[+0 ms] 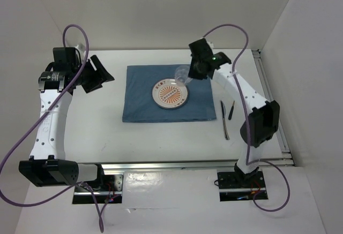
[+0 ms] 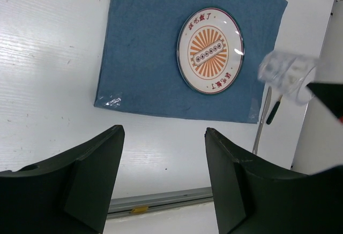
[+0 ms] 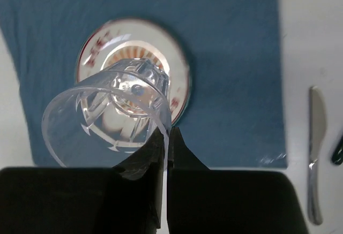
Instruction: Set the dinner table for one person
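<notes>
Right tool (image 3: 167,137) clamped on rim of clear glass (image 3: 107,111), thin wall pinched between fingers. Glass appears tilted, hanging above plate (image 1: 171,93) on blue placemat (image 1: 139,103). My left tool (image 2: 164,132) wide, empty, over left of tabletop (image 1: 107,132), whose white surface spreads beneath everything. Rim grip probably slippery: travel slow, level glass, clear plate, aim for spot behind and right of plate, seat base flat before letting go.
</notes>
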`<state>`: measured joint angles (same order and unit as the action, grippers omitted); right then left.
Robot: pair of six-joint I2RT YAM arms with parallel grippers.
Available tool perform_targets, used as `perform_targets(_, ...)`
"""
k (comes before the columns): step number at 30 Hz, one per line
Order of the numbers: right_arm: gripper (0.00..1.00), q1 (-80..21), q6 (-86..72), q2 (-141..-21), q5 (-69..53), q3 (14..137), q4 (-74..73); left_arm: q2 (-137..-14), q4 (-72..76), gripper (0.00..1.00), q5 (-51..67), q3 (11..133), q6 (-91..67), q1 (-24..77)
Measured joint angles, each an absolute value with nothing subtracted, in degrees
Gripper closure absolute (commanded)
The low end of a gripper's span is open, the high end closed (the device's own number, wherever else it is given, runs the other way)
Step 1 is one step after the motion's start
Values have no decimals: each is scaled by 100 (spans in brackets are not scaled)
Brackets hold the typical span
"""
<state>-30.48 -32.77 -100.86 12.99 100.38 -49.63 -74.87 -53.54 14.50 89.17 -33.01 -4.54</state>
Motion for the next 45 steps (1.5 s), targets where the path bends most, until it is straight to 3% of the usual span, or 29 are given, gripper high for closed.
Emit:
perform_targets(7,100,-1938,-2923,-11710,1291,11625,-4987,-7489,-5284,25,1450,8871,-3293,-454)
perform_targets(14,100,-1396,-2877,-12720,1044,12084,-4978,-7535,-5266,25,1374,8812,-3251,-454)
perform_targets(25,100,-976,-2777,-13633,906,13190,-4954,-7756,-5273,25,1293,8774,-3166,-454)
perform_targets(39,100,-958,-2722,-13788,775,13246,-4969,-7865,-5271,25,1194,8774,-3166,-454)
perform_targets(45,95,-958,-2700,-13889,773,13402,-4980,-7865,-5275,25,1184,8777,-3157,-454)
